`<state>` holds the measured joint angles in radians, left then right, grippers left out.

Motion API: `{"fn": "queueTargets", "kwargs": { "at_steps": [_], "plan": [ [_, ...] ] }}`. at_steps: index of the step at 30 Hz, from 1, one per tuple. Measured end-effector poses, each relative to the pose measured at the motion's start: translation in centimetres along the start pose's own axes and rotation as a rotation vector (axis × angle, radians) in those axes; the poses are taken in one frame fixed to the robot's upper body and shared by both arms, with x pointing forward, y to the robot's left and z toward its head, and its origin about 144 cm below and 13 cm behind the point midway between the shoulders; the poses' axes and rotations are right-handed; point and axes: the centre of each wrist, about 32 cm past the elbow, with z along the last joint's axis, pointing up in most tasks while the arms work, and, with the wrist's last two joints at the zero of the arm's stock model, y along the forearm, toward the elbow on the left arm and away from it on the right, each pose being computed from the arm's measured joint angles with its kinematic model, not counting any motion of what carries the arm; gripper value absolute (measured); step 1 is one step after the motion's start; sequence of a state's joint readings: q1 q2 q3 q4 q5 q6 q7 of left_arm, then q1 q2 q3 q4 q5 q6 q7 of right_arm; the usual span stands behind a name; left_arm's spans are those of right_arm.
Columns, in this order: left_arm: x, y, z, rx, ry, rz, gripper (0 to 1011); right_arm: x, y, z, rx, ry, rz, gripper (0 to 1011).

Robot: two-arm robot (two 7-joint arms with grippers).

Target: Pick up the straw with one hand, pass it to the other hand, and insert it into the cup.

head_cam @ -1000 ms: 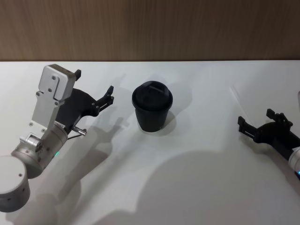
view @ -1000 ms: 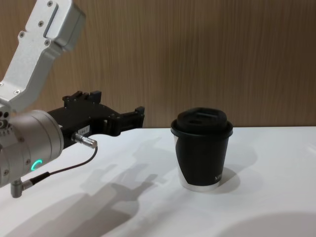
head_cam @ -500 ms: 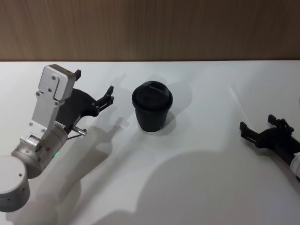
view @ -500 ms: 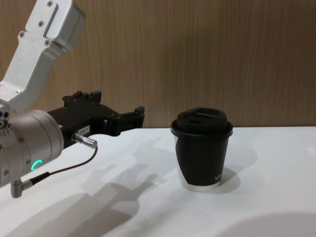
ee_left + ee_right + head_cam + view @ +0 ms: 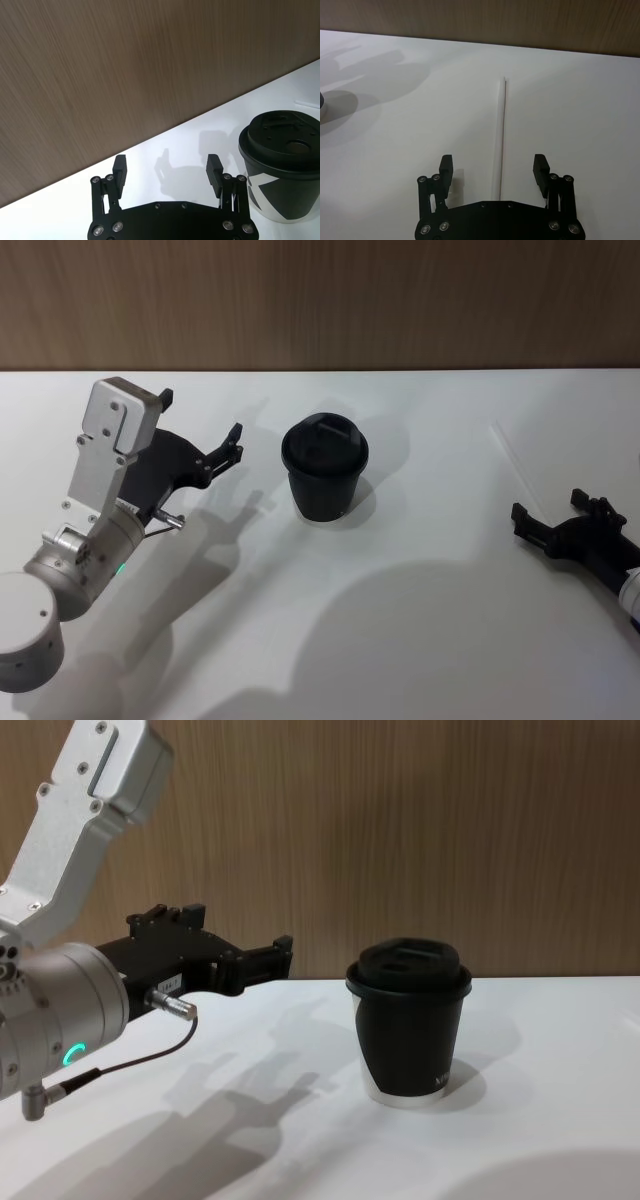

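White table, faint straw seemingly before wide right end effector, left end effector wide near cup

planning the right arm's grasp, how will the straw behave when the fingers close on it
The straw is a thin round tube lying flat on the table, so it may roll if nudged. It looks light and probably crushable, so the open right gripper should close gently.

Brown wood-grain wall in bg, white matte table w/ soft grey shadows
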<state>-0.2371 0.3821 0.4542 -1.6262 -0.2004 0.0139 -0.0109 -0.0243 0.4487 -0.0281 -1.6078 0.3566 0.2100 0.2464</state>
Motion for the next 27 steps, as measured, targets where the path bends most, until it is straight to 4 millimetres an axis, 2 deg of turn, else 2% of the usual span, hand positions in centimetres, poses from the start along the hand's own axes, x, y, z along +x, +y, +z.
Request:
{"fn": "queueTargets", "kwargs": {
  "at_steps": [16,23,27],
  "plan": [
    [0.0,0.0,0.0,0.0,0.0,0.0,1002,-0.15,-0.02,-0.2,-0.011,0.008,0.001,996],
    [0.0,0.0,0.0,0.0,0.0,0.0,1003,-0.19,-0.02,-0.23,-0.013,0.008,0.001,861],
    [0.0,0.0,0.0,0.0,0.0,0.0,1003,-0.23,-0.02,-0.24,-0.014,0.008,0.001,728]
  ]
}}
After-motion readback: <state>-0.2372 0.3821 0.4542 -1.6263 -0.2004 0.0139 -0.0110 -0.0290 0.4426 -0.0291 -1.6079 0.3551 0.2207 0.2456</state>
